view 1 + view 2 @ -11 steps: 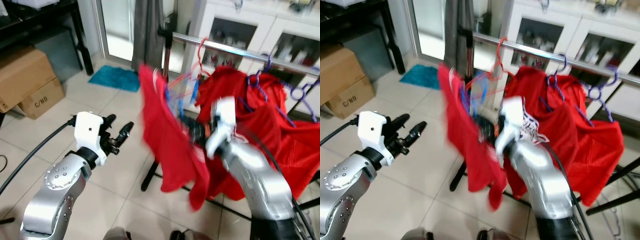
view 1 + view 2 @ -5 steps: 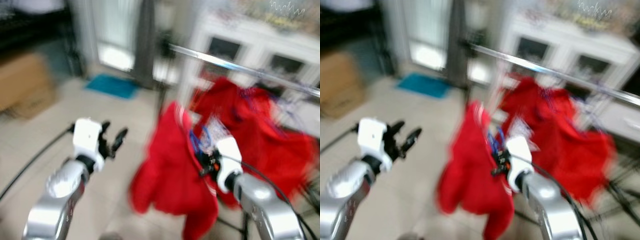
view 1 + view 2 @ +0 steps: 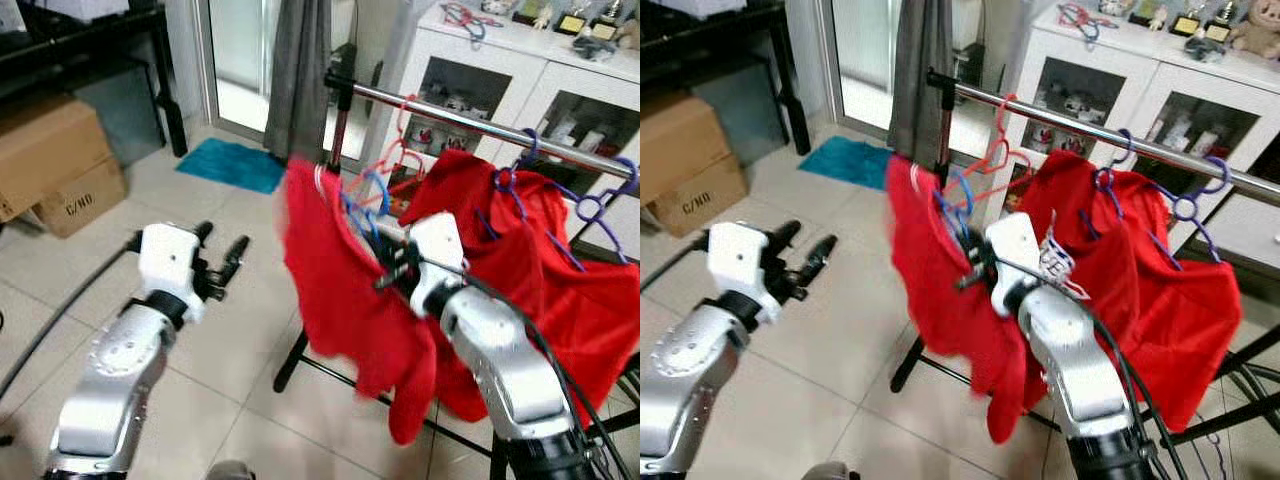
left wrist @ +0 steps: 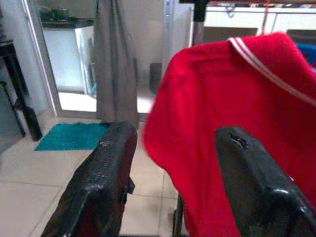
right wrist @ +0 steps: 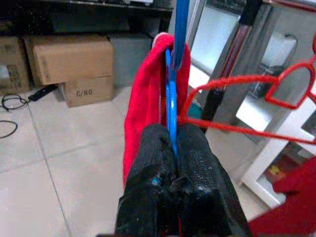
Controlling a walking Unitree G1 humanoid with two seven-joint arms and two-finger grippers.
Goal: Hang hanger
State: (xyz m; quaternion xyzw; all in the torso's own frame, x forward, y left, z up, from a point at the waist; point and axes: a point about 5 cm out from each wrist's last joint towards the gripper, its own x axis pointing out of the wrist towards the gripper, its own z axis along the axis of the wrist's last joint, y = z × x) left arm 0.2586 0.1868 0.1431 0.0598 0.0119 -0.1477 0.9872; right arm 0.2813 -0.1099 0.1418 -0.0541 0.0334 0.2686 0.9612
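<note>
My right gripper (image 3: 392, 268) is shut on the lower neck of a blue hanger (image 5: 171, 98) that carries a red shirt (image 3: 340, 290). The hanger's blue hook (image 3: 366, 192) stands just below the left end of the chrome rail (image 3: 470, 118) and is not over it. The shirt hangs down in front of the rack's black post. My left gripper (image 3: 222, 243) is held out open to the left of the shirt, a short way from it, with nothing between its fingers (image 4: 103, 168).
An empty red hanger (image 3: 405, 140) and purple hangers (image 3: 510, 180) with more red garments (image 3: 570, 280) hang on the rail. Behind it are a white glass-door cabinet (image 3: 520, 70) and a grey curtain (image 3: 300, 70). Cardboard boxes (image 3: 50, 160) and a teal mat (image 3: 232, 163) lie to the left.
The view blurred and swung half a second ago and is sharp again. My right gripper, still holding hanger and shirt, dipped and has come back up near the rail. The left arm keeps its pose.
</note>
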